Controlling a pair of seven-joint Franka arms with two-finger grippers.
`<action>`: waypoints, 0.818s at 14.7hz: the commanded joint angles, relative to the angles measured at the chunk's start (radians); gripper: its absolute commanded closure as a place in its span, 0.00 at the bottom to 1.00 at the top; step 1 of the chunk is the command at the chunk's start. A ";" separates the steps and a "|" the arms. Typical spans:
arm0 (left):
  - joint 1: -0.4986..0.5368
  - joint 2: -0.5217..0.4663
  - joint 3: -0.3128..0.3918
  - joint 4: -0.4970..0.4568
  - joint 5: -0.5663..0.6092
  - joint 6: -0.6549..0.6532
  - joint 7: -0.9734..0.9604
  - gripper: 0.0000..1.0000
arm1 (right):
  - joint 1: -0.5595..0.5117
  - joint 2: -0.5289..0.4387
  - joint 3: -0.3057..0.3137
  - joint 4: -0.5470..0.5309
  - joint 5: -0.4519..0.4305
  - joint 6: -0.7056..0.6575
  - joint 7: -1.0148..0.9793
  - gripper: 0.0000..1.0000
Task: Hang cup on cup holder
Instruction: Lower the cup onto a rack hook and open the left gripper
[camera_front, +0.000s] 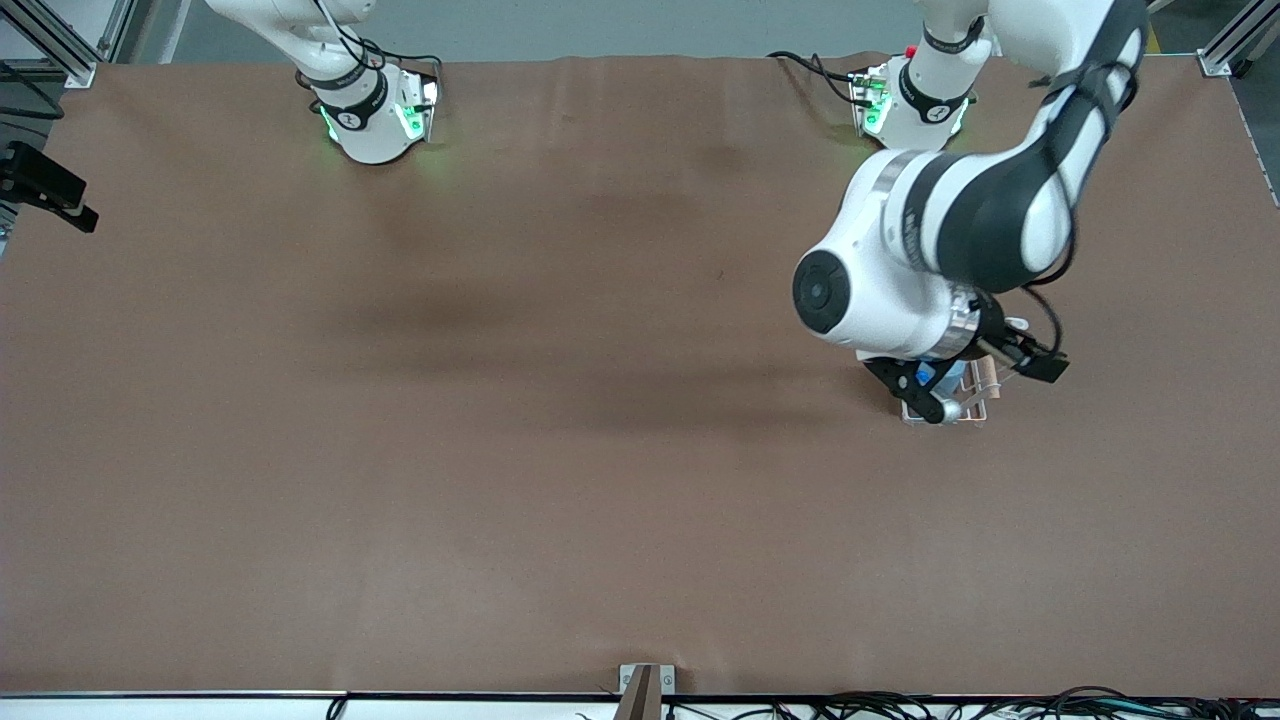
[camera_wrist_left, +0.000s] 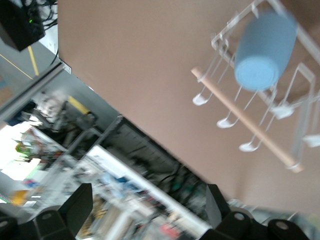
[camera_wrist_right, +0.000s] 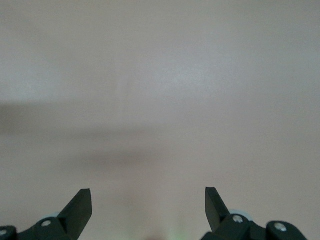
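Cup (camera_wrist_left: 265, 50) hung on cup holder (camera_wrist_left: 247, 120), at one o'clock from spread left jaws (camera_wrist_left: 149, 205), clear of them. Right jaws (camera_wrist_right: 148, 207) spread over bare surface (camera_wrist_right: 160, 75), waiting.

The cup holder (camera_wrist_left: 260, 120) stands on the surface (camera_front: 500, 450) toward the left arm's end. The cup (camera_wrist_left: 265, 50) hangs on one of its prongs, under the left pincer (camera_front: 945, 385).

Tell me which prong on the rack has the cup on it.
The cup hangs on a prong of the cup holder in the row above the wooden rod; the three looped prongs below the rod are bare.
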 joint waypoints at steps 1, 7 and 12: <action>0.021 -0.026 -0.008 0.109 -0.142 0.004 -0.198 0.00 | -0.010 -0.005 0.014 -0.011 -0.017 0.007 0.017 0.00; 0.085 -0.143 -0.008 0.156 -0.396 0.127 -0.494 0.00 | -0.014 -0.005 0.014 -0.011 -0.008 0.010 0.017 0.00; 0.120 -0.232 -0.005 0.156 -0.444 0.182 -0.493 0.00 | -0.016 -0.005 0.014 -0.008 -0.006 0.010 0.017 0.00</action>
